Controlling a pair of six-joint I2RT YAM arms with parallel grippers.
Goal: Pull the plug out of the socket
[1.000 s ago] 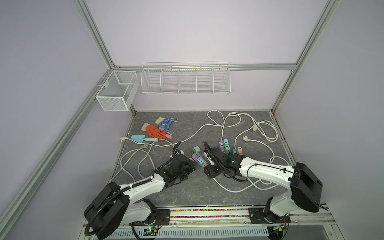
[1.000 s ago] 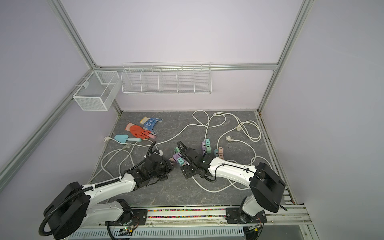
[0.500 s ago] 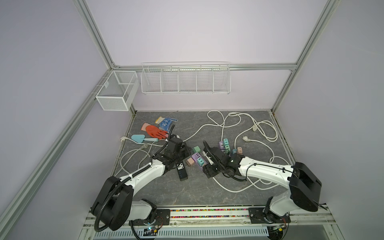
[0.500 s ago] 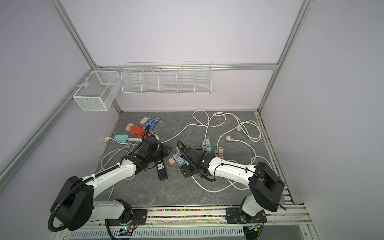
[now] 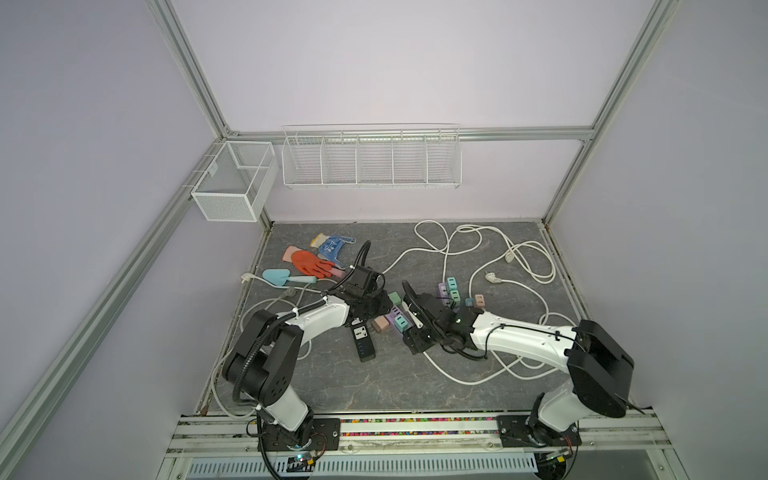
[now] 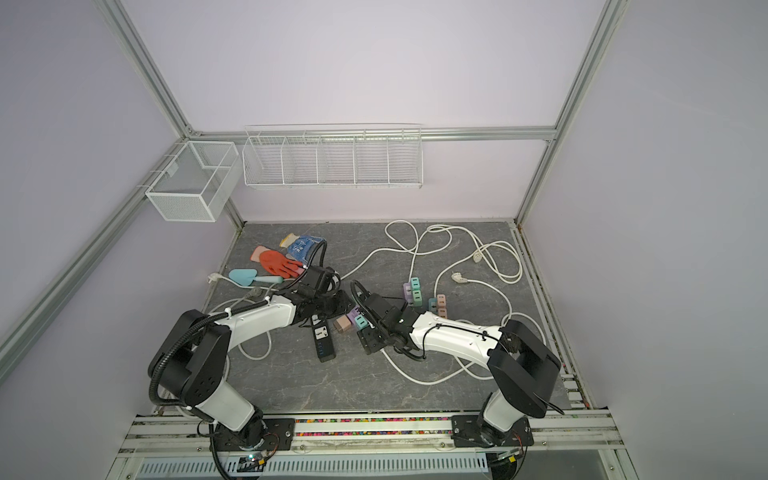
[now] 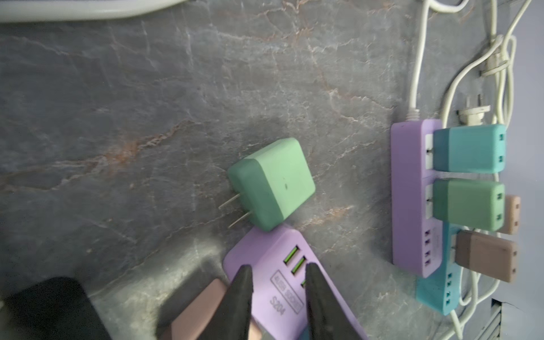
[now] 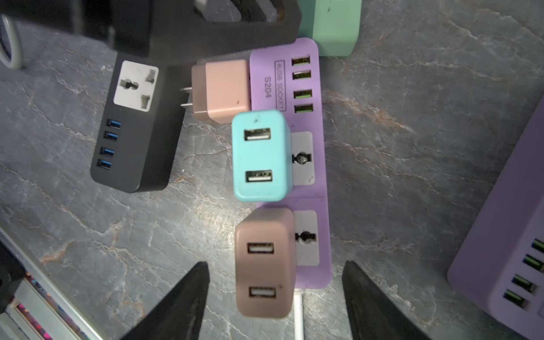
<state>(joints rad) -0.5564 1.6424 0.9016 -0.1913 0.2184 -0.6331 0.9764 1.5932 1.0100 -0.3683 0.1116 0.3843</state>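
Observation:
A purple socket strip [image 8: 266, 88] lies at mid-table, seen in both top views [image 5: 390, 316] [image 6: 353, 316]. A teal plug [image 8: 259, 156] and a brown plug [image 8: 265, 265] stand in its two sockets. My right gripper [image 8: 275, 265] hangs open above the strip's cord end, one finger on each side of the brown plug without touching it. My left gripper [image 7: 278, 266] hovers over the strip's USB end [image 7: 265, 244], jaws a little apart with nothing between them. In the top views the brown plug is hidden under the right gripper [image 5: 415, 337].
A loose brown plug [image 8: 223, 91] and a loose green plug [image 7: 270, 182] lie against the strip, with a black power strip [image 5: 362, 341] beside them. A second purple strip [image 7: 409, 191] with plugs, a teal strip [image 7: 435, 294] and white cables [image 5: 457, 374] lie to the right. Gloves [image 5: 309, 262] and a trowel [image 5: 276, 276] lie at the far left.
My left gripper has swung from the front-left, away from me and then right, to the purple strip's USB end, uncovering the black power strip. The right arm has shifted slightly to the left.

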